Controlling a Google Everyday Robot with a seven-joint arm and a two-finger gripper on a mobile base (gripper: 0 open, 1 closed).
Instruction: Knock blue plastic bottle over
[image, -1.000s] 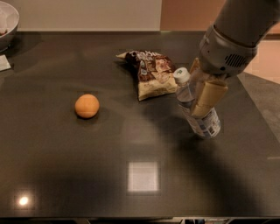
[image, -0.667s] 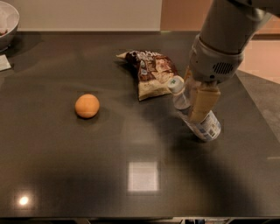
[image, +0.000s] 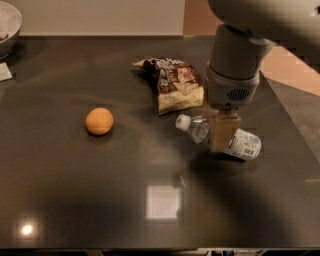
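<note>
The blue plastic bottle (image: 200, 129) lies on its side on the dark table (image: 100, 180), right of centre. Its white cap points left and its white-and-blue label end (image: 245, 145) points right. My gripper (image: 223, 134) hangs from the grey arm (image: 235, 70) directly over the middle of the bottle, its tan fingers covering part of the clear body. An orange (image: 99, 121) sits to the left, apart from the bottle.
A brown-and-cream snack bag (image: 172, 84) lies just behind the bottle. A grey bowl (image: 10, 27) stands at the far left corner with a white card (image: 5, 71) beside it. The table's right edge (image: 287, 117) runs close to the bottle.
The bottle has gone from tilted to lying flat on its side, cap to the left. My arm has lowered over it.
</note>
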